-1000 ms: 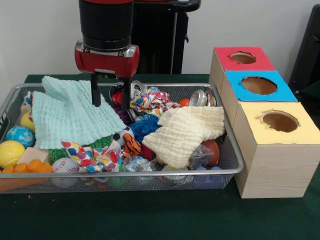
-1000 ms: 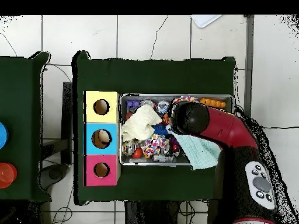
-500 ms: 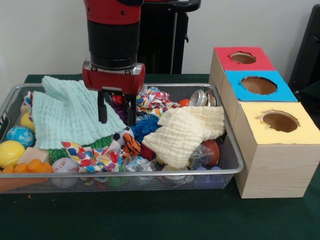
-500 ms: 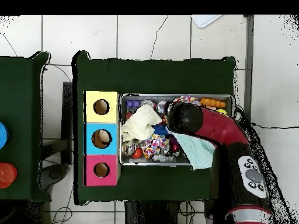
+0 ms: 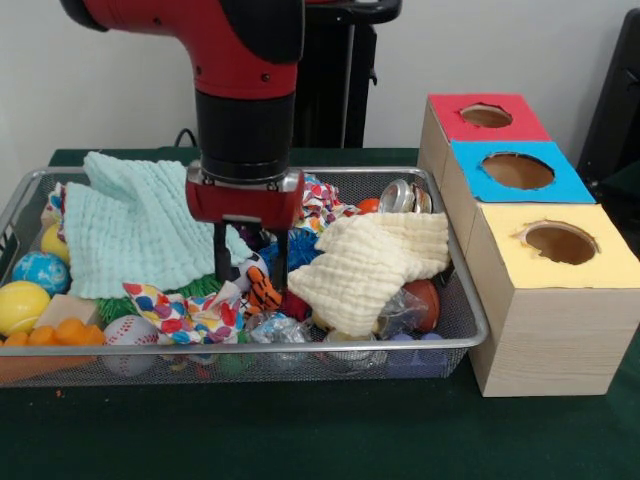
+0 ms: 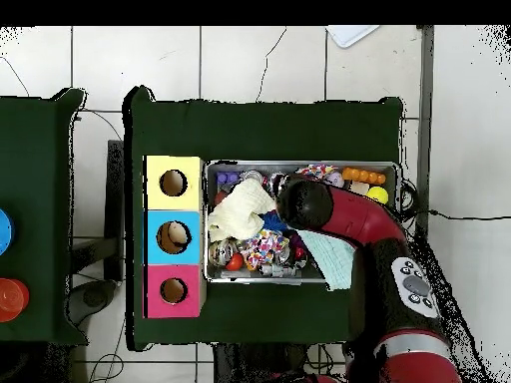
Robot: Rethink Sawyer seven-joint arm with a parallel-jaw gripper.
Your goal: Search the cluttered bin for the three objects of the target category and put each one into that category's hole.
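My gripper (image 5: 251,281) hangs open just above the toys in the wire bin (image 5: 240,350), its two black fingers (image 5: 220,260) over a black-and-white ball and an orange tiger-striped toy (image 5: 263,292). Nothing is held. A blue spiky ball (image 5: 300,250) lies just left of the fingers. Beside the bin stands a wooden box with a red hole (image 5: 486,115), a blue hole (image 5: 517,170) and a yellow hole (image 5: 560,242). In the overhead view the arm's wrist (image 6: 304,202) hides the gripper over the bin's middle.
A mint cloth (image 5: 135,230) covers the bin's right, a cream cloth (image 5: 370,265) its left. Around them lie a dotted cloth (image 5: 190,310), a baseball (image 5: 130,332), a yellow ball (image 5: 20,305), shiny cans (image 5: 400,195) and a brown ball (image 5: 425,300).
The gripper has come down and toward the bin's middle, from the mint cloth's edge to just above the tiger-striped toy. It has stayed open.
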